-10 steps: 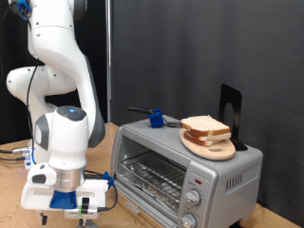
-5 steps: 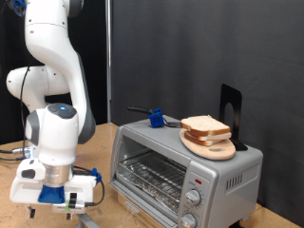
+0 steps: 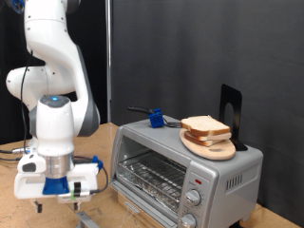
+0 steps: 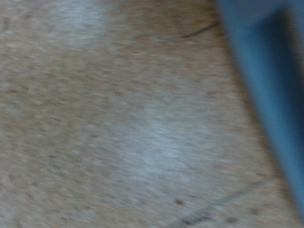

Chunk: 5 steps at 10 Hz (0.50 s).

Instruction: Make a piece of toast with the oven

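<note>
Pale toast (image 3: 205, 126) lay on a plate (image 3: 211, 147) atop the oven (image 3: 180, 171). The end effector (image 3: 57, 195) hung at the exterior view's left, well apart; it was wide open.

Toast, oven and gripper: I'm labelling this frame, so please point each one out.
piece of toast (image 3: 203, 124), exterior view, pale top face.
oven (image 3: 233, 175), exterior view, silver side wall.
gripper (image 3: 57, 196), exterior view, fingers under the white hand.

Wrist view blurred — tool (image 3: 57, 197) fingertips too small, indistinct
</note>
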{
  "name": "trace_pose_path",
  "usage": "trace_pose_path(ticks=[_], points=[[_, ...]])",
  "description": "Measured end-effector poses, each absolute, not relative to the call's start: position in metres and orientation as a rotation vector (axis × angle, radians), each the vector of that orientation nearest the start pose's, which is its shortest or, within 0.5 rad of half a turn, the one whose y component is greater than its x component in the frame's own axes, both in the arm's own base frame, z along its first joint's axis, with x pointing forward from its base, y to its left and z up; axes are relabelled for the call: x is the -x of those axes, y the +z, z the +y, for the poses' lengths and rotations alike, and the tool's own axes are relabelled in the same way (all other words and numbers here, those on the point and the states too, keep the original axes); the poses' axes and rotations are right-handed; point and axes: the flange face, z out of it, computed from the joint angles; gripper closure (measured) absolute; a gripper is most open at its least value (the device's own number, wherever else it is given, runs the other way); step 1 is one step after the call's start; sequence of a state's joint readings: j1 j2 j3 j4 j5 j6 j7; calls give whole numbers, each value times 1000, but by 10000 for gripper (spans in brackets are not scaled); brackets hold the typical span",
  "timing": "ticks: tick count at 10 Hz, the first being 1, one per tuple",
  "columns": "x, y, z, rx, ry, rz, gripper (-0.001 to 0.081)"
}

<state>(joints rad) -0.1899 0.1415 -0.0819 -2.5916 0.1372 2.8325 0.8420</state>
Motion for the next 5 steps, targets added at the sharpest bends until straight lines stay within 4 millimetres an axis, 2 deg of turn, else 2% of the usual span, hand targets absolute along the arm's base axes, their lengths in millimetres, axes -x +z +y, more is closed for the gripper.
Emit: trace_pose_path(ticks=[5], points=[[-428,288,-116,2439,-21,1588,-2]])
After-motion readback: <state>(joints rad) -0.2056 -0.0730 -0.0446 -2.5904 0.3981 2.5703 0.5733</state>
